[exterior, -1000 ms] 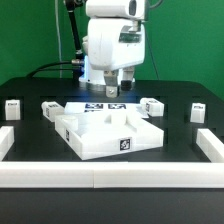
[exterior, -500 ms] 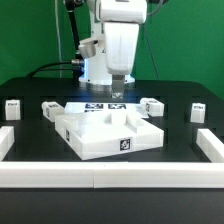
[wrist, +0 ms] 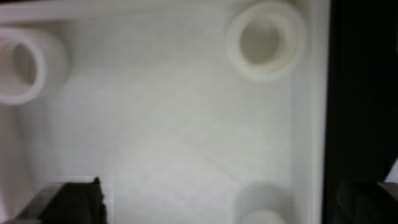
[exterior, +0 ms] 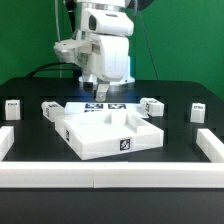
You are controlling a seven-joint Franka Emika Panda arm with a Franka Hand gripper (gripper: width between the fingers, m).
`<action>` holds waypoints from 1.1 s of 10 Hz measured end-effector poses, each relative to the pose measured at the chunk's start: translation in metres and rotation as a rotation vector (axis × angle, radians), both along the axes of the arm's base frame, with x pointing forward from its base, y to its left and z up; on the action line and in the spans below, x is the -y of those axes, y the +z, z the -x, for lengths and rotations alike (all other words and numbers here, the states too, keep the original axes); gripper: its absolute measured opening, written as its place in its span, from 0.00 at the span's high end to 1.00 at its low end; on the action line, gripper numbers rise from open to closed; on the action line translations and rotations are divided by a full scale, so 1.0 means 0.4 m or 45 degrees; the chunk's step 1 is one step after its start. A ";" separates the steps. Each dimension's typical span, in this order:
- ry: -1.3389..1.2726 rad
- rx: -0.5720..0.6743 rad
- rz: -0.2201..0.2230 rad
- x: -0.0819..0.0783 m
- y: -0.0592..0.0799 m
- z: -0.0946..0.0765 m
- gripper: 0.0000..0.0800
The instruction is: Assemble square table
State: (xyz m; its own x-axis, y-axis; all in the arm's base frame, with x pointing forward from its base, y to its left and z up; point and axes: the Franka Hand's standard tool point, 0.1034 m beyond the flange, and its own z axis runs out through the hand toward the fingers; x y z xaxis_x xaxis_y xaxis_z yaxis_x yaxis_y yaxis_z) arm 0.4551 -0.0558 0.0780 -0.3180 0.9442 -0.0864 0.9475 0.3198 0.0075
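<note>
Exterior view: the two-finger gripper (exterior: 100, 94), spread and empty, has swivelled toward nine o'clock over the large white plastic square panel (exterior: 95, 143), probably lining up its grasp.

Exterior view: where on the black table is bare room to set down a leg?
Bare table lies at the front, between the square panel and the border rail, on either side of the panel's near corner. The back corners are bare too. Crowded: the middle row, with four legs, the marker board and the gripper above it.
</note>
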 end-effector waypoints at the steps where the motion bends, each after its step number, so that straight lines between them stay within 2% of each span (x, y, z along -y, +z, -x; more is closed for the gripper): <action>1: -0.002 -0.002 0.000 0.001 -0.001 0.002 0.19; 3: -0.006 -0.013 -0.002 0.007 -0.011 0.013 0.19; 5: -0.041 -0.069 -0.011 0.027 -0.056 0.068 0.19; 7: -0.043 -0.093 -0.033 0.014 -0.114 0.099 0.19; 9: -0.066 -0.124 -0.043 0.002 -0.159 0.100 0.19; 11: -0.075 -0.136 -0.047 0.011 -0.176 0.099 0.19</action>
